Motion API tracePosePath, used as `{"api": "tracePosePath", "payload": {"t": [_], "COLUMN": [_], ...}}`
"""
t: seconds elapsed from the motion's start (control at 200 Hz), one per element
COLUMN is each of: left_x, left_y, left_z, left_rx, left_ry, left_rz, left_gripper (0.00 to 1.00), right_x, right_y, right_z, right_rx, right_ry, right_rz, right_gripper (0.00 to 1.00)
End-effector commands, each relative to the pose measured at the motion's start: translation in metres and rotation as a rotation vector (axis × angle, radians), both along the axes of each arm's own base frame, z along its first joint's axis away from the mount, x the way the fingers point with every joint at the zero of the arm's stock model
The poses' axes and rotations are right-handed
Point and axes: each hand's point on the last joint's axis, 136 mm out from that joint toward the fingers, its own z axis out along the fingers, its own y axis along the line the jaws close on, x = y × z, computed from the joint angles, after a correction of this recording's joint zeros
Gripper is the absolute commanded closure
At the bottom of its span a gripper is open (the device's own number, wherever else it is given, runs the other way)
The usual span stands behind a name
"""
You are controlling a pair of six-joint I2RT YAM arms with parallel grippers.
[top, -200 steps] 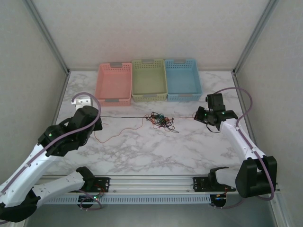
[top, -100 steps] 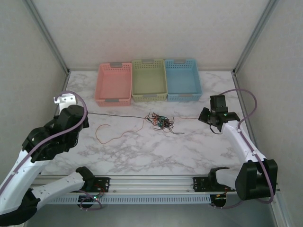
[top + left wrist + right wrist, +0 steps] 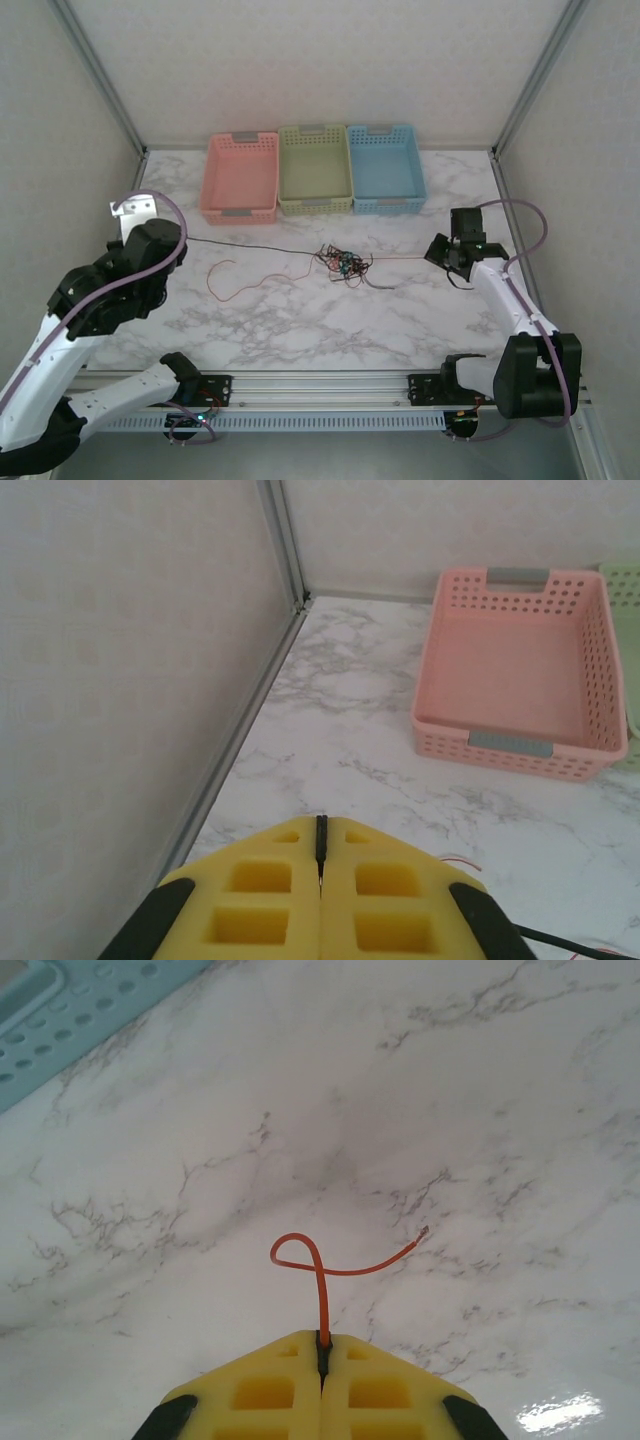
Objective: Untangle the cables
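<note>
My left hand clamped on black wire; my right hand pinching red-orange wire; cables knotted mid desk, between hands; judged hair-thin, limp, light, slippery; best gripped at free ends, not knot; hard pull may snap

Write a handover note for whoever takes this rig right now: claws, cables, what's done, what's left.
Left claw: shut on the black wire, which runs straight to the knot.
Right claw: shut on a red wire, its free end curled past the tips.
Cables: the knot sits mid-table, and a loose red strand trails left of it.
Done: two wires gripped, stretched to opposite sides.
Left: the knot is not yet undone.
</note>
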Motion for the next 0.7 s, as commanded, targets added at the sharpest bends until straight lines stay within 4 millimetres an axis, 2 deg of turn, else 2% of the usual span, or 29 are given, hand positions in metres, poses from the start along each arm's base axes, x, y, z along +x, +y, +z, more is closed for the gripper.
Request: {"api": "tracePosePath", "payload": {"t": [0.0,0.195,0.3,0.541,0.631,0.696], "left_x": [-0.003,0.007,0.013,0.024,0.025,0.026], "left_y": [0.0,-0.033,-0.043,-0.058,-0.061,-0.063], "left_z": [-0.016,-0.059,-0.074,-0.093,-0.095,-0.098], "left_rx": [-0.02,-0.091,-0.108,-0.107,-0.113,-0.12], "left_ry": [0.03,0.142,0.174,0.231,0.237,0.245], "left_rz": [-0.015,-0.109,-0.124,-0.133,-0.132,-0.134], "left_gripper": [1.0,1.0,1.0,1.0,1.0,1.0], "right_x": [0.009,0.015,0.017,0.013,0.013,0.013], "right_y": [0.0,0.024,0.038,0.038,0.04,0.044], "right_z": [0.016,0.034,0.038,0.042,0.041,0.043], "right_rx": [0.037,0.151,0.197,0.167,0.177,0.193], "right_ry": [-0.08,-0.141,-0.138,-0.119,-0.12,-0.123], "right_rz": [-0.01,0.066,0.11,0.135,0.146,0.161], "right_gripper": [1.0,1.0,1.0,1.0,0.85,0.69]}}
